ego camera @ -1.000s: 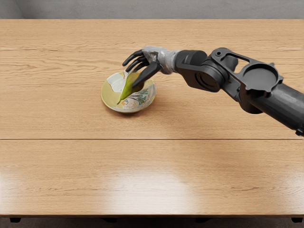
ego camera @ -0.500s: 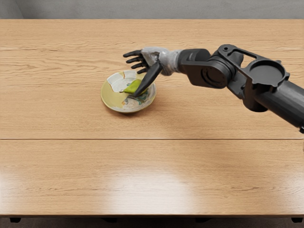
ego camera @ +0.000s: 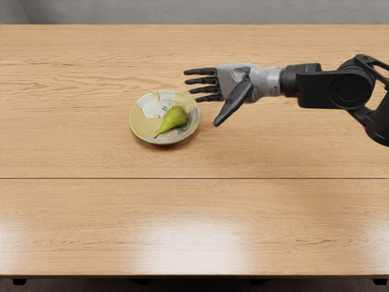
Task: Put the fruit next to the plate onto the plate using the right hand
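A green pear [ego camera: 172,119] lies on its side in the yellow patterned plate [ego camera: 144,125], stem end pointing to the lower left. My right hand [ego camera: 209,97] hovers above the table just right of the plate, its fingers spread flat and pointing left, thumb hanging down. It is open and holds nothing. A small gap separates the fingertips from the plate's rim. The right arm [ego camera: 331,88] reaches in from the right edge. No left arm shows.
The wooden table [ego camera: 194,207] stretches wide around the plate, with a seam running across below it. The front edge runs along the bottom, and a grey wall lies beyond the far edge.
The right hand let go of the pear, which now rests on the plate. The hand then drew back to the right and its fingers straightened out.
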### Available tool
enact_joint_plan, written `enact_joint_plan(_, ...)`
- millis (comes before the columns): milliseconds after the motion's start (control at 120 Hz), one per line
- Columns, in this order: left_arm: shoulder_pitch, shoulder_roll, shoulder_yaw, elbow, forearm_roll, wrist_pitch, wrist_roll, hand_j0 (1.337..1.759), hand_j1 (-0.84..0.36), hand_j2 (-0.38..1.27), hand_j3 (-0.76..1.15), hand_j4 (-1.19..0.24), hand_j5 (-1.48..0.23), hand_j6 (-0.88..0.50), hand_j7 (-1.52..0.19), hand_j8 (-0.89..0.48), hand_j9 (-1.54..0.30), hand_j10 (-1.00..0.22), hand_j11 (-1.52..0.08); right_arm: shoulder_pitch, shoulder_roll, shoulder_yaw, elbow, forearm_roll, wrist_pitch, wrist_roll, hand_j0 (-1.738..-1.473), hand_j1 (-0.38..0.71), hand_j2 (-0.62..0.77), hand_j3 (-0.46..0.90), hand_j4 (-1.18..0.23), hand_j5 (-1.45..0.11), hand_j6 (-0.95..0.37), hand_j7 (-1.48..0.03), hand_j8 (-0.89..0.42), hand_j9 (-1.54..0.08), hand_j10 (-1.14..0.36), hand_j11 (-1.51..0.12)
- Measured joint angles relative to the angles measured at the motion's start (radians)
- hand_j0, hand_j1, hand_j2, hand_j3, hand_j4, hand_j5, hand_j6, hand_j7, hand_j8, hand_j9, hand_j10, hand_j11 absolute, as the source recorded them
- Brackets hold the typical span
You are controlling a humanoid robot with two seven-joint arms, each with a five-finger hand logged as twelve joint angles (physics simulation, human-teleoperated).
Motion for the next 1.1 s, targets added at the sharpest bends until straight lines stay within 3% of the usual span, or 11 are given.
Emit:
enact_joint_plan(400,0.000,0.000,0.000,0.000,0.000,0.000,0.000,1.658,0.35,0.00,0.00,0.00,0.00,0.00,0.00,0.00,0.00,0.00,0.00,-0.113,-0.230,0.003,0.129,0.150,0.006,-0.001,-1.658,-0.35,0.00,0.00,0.00,0.00,0.00,0.00,0.00,0.00,0.00,0.00)
enact_joint_plan(675,0.000,0.000,0.000,0.000,0.000,0.000,0.000,1.658,0.35,0.00,0.00,0.00,0.00,0.00,0.00,0.00,0.00,0.00,0.00,-0.168,-0.378,0.003,0.166,0.228,0.006,-0.001,-1.658,-0.35,0.00,0.00,0.00,0.00,0.00,0.00,0.00,0.00,0.00,0.00)
enact_joint_plan(1100,0.000,0.000,0.000,0.000,0.000,0.000,0.000,1.658,0.35,0.00,0.00,0.00,0.00,0.00,0.00,0.00,0.00,0.00,0.00,-0.199,-0.471,0.002,0.168,0.266,0.006,0.000,-1.658,-0.35,0.00,0.00,0.00,0.00,0.00,0.00,0.00,0.00,0.00,0.00)
